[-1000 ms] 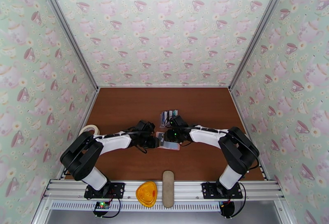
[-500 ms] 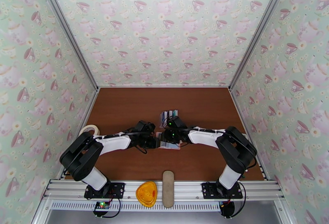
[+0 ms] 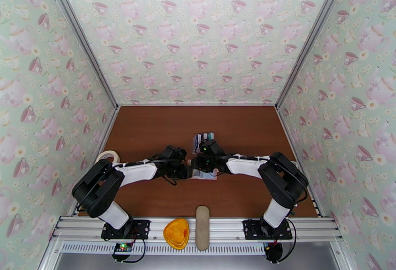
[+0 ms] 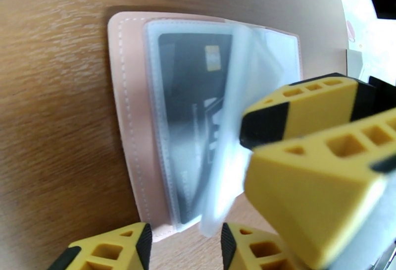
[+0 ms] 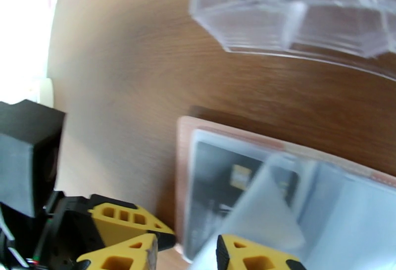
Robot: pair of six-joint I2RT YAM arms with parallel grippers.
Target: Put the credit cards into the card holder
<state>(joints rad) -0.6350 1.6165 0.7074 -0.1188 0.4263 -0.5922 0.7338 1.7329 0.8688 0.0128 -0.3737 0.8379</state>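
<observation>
Right fingers (image 5: 252,257) edged left; one card holder (image 4: 129,117), one card (image 4: 193,117).

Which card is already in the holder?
The black, gold-chipped card, flat in a sleeve of the holder; the other cards stand in the clear rack.

The card holder (image 4: 126,117) is pale pink with lighter stitching and cloudy clear sleeves over a black card (image 4: 193,117) with a gold chip, the surface (image 4: 59,92) is brown wood grain, the left hand (image 4: 184,243) and right hand (image 4: 250,149) are yellow tipped black, and the walls (image 3: 198,33) are mint green with pink teacups.
</observation>
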